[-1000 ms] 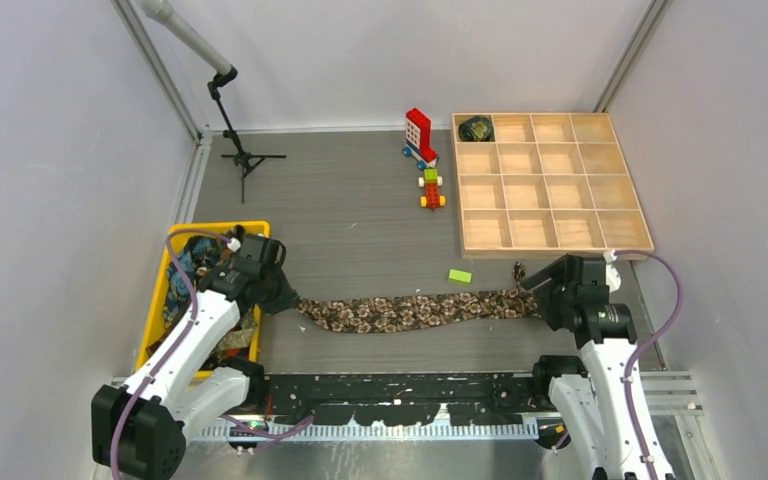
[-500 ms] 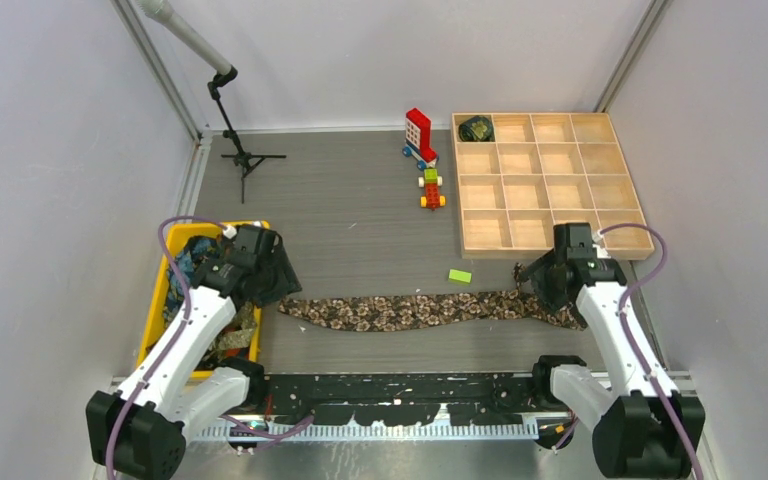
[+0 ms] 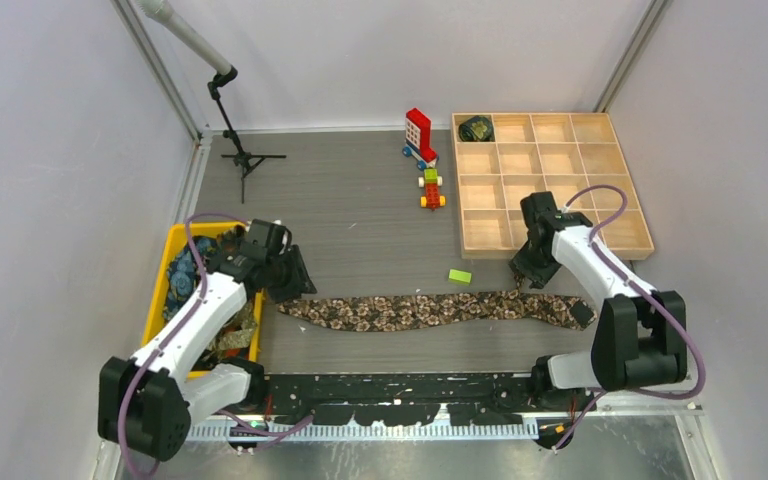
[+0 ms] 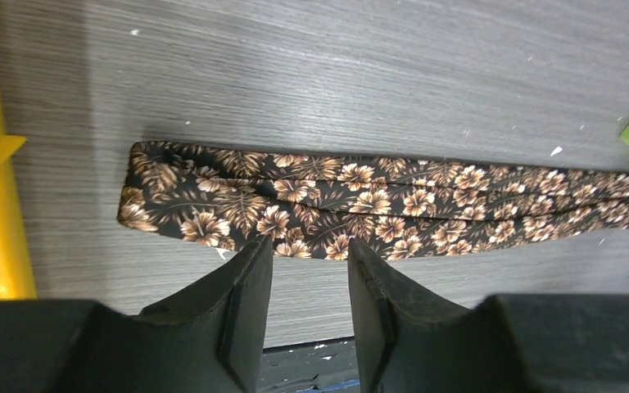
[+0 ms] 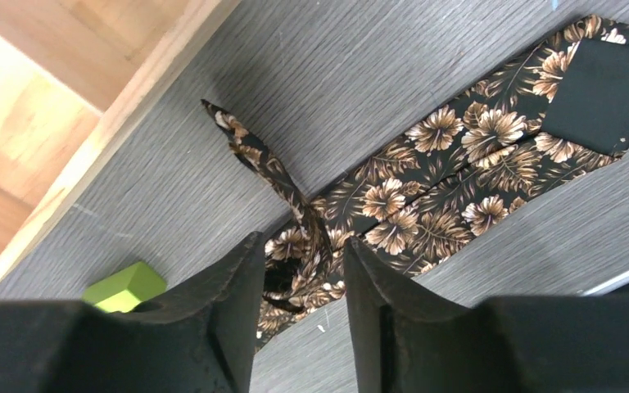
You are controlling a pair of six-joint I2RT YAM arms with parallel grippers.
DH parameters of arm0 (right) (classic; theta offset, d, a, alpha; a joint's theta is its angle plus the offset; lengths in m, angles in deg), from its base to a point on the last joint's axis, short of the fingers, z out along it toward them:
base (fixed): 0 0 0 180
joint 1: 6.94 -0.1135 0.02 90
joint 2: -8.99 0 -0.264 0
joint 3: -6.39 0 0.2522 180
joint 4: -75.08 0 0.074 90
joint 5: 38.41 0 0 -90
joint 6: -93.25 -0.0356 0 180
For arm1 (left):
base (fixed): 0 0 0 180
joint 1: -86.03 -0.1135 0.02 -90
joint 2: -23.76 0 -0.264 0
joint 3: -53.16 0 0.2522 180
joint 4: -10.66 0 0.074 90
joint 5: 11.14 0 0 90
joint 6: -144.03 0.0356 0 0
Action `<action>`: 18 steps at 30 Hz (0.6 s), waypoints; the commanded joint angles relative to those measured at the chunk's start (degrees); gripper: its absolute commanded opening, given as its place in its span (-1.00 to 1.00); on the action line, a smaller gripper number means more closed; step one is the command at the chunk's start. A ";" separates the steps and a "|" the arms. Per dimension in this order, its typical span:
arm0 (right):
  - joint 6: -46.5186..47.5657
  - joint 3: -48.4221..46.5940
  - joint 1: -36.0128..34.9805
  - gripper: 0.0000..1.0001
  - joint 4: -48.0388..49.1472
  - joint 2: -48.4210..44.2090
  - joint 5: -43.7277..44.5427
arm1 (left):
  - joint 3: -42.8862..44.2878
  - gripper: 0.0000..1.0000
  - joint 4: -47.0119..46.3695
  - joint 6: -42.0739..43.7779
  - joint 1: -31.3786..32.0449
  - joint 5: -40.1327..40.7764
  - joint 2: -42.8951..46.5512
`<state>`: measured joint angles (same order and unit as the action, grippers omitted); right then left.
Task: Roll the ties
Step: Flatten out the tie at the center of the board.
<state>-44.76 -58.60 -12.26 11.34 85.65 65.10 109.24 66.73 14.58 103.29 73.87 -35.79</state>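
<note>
A brown floral tie (image 3: 430, 310) lies flat across the table's near half. It shows in the left wrist view (image 4: 377, 205) and in the right wrist view (image 5: 459, 155), where a narrow tail (image 5: 246, 147) sticks out toward the tray. My left gripper (image 3: 295, 275) is open and empty above the tie's left end (image 4: 309, 246). My right gripper (image 3: 528, 268) is open and empty over a bunched part of the tie near its right end (image 5: 299, 241). A dark rolled tie (image 3: 476, 128) sits in the tray's far left compartment. More ties (image 3: 182, 275) fill the yellow bin.
The wooden compartment tray (image 3: 457, 200) stands at the right back, with its corner close to my right gripper (image 5: 49, 98). A green block (image 3: 460, 276) lies beside the tie. The yellow bin (image 3: 210, 229) is at the left. Toy bricks (image 3: 420, 135) and a stand (image 3: 240, 150) stand farther back.
Both grippers are still near the tie's ends. The left one barely moved, still by the bin. The right one swung back toward the tray's corner. The tie now lies loose on the table.
</note>
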 commanded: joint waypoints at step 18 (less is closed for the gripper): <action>1.82 -5.01 -2.05 -0.99 -5.48 4.60 10.71 | -2.29 -0.42 -13.67 2.88 1.99 -4.49 -17.90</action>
<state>-43.19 -59.86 -13.70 8.92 91.29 72.73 107.63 57.26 16.97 104.91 69.60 -52.58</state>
